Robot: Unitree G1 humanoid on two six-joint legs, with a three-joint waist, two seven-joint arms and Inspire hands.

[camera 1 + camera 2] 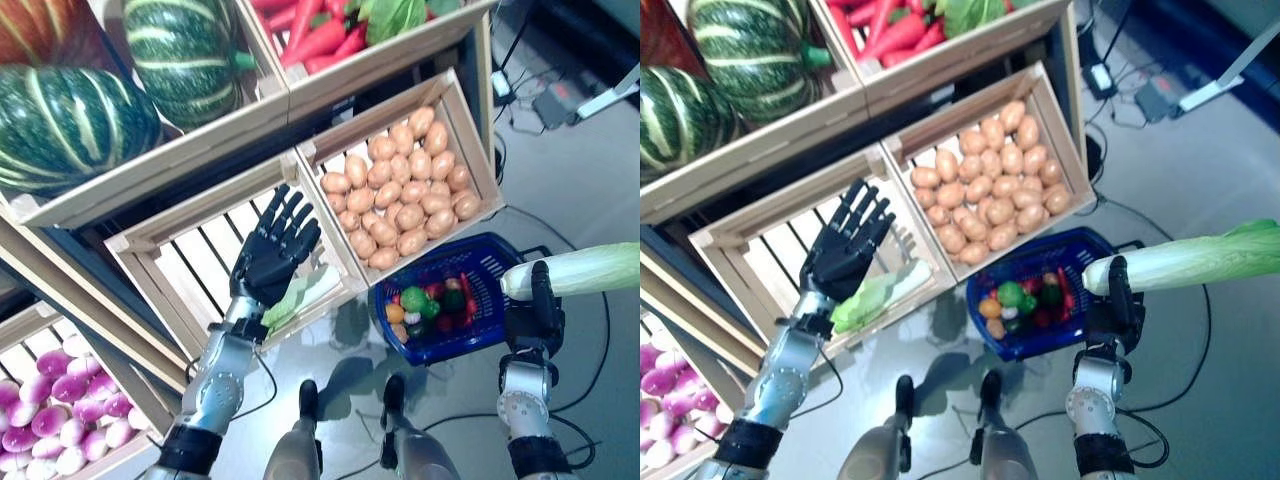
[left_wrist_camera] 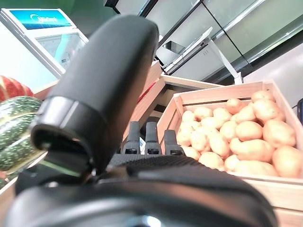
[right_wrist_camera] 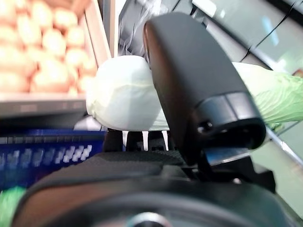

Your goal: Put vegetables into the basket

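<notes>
My right hand (image 1: 532, 310) is shut on a long pale-green cabbage (image 1: 580, 268), held level just right of the blue basket (image 1: 480, 262); its white stem end (image 3: 124, 94) shows past my thumb in the right wrist view. The basket (image 1: 1092, 245) stands on the floor and holds several small green, red and yellow vegetables. My left hand (image 1: 273, 245) hovers open, fingers spread, over the slatted wooden crate (image 1: 160, 270), where another pale-green cabbage (image 1: 300, 295) lies by the crate's front corner.
A crate of potatoes (image 1: 405, 185) sits right of the slatted crate, above the basket. Striped green squashes (image 1: 70, 125) and red peppers (image 1: 320, 35) fill the upper shelf. Purple-white turnips (image 1: 45, 415) lie in a crate at lower left.
</notes>
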